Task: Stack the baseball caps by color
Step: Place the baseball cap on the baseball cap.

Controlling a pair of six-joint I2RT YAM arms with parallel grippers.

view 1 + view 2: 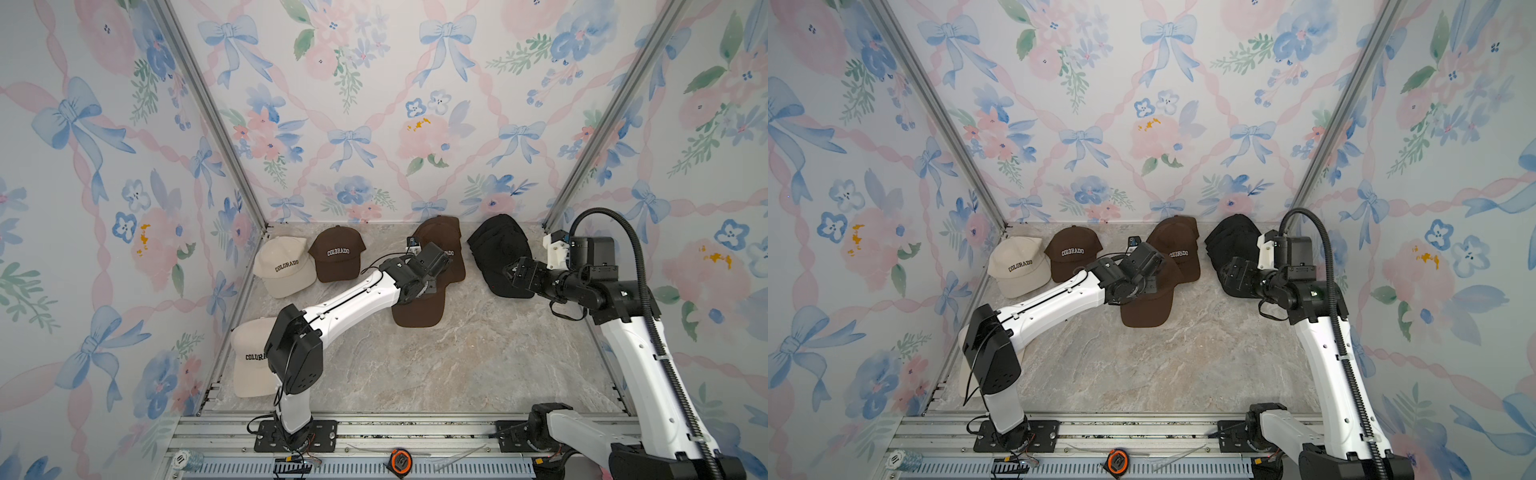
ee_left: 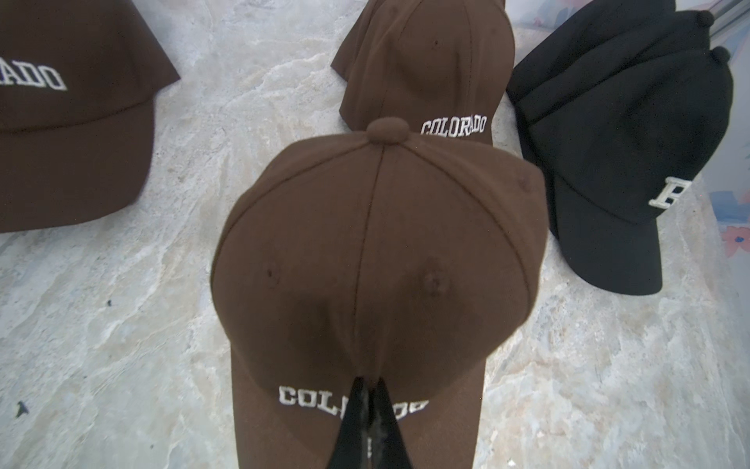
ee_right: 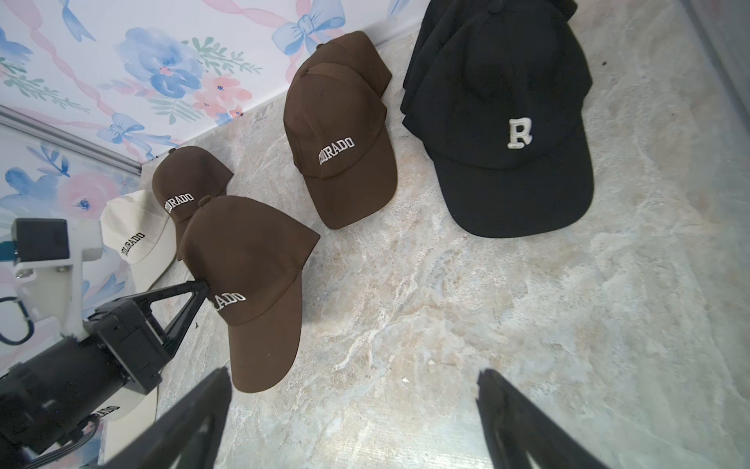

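My left gripper is shut on the front of a brown baseball cap, pinching it at the white "COLORADO" lettering. In both top views its brim droops in front of a stack of two brown caps at the back. A single brown cap and a cream cap sit at the back left. Another cream cap lies front left, half hidden by my left arm. Black "R" caps are stacked at the back right. My right gripper hangs open and empty over bare table near them.
The marble tabletop is enclosed by floral walls on three sides. Aluminium rails run along the front edge, with an orange tape measure and a small roll on them. The right arm's cable loop arches at the back right.
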